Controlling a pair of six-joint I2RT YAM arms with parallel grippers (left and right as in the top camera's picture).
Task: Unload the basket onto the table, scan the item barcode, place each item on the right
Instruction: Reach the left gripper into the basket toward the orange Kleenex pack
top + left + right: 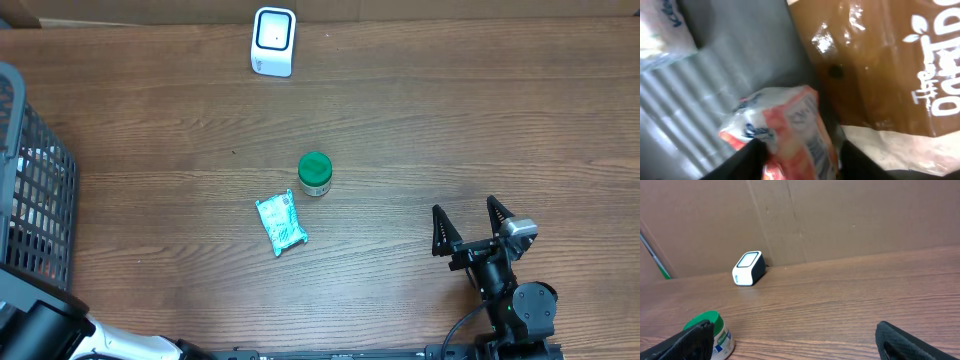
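Observation:
In the left wrist view my left gripper [800, 161] is down inside the grey basket [740, 55], its two dark fingers pressed on either side of a red and white packet [790, 125]. The white barcode scanner [273, 41] stands upright at the far edge of the table, and it also shows in the right wrist view as the scanner [748, 268] against the cardboard wall. My right gripper [468, 225] is held up at the front right, wide open with nothing between its fingers. The left gripper itself is hidden from the overhead camera.
A shiny brown bag [880, 65] and a white packet [660, 30] lie beside the gripped one. The mesh basket [40, 190] stands at the table's left edge. A green-lidded jar [315, 173] and a teal packet [281, 223] lie mid-table.

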